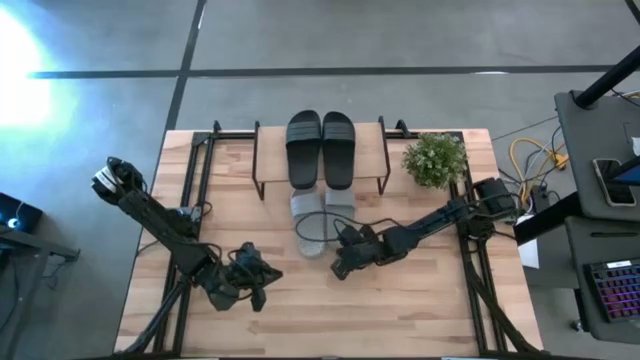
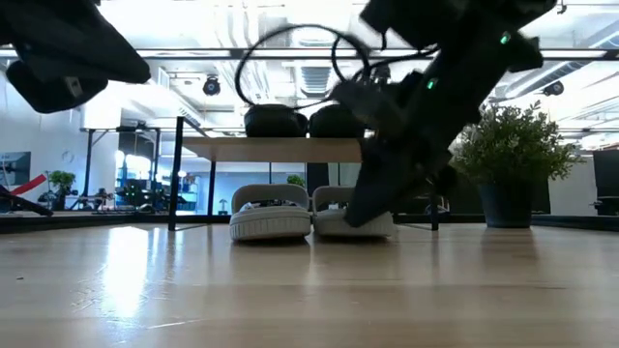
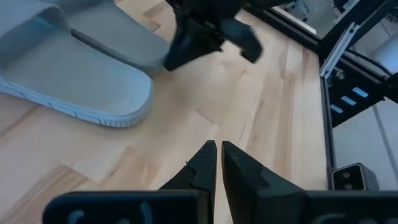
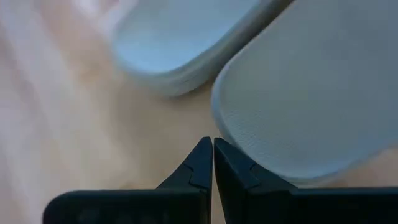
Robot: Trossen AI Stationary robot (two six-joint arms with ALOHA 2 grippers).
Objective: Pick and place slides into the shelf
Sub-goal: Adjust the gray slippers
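Note:
Two black slides [image 1: 320, 148] lie side by side on the shelf's light top board [image 1: 372, 150], and show as dark humps [image 2: 276, 121] in the low view. Two light grey slides [image 1: 312, 225] rest sole-down on the table in front of the shelf, heel ends pointing toward the near edge [image 2: 271, 215]. My right gripper [image 1: 338, 266] is shut and sits low at their heel ends [image 4: 212, 146]. My left gripper [image 1: 256, 287] is shut and hovers over bare table to the near left of the grey slides [image 3: 217, 152]. My right gripper's shut fingertips [image 4: 205, 152] stand right at the heel rim of a grey slide [image 4: 231, 134], coming steeply down from the table's right side. I cannot tell whether they touch it. The slide lies flat on the table.
A potted plant [image 1: 435, 160] stands right of the shelf at the far right of the table. Black metal rails run along the table's left [image 1: 190, 190] and right sides. Bare wood lies between the grippers and the near edge [image 1: 320, 320].

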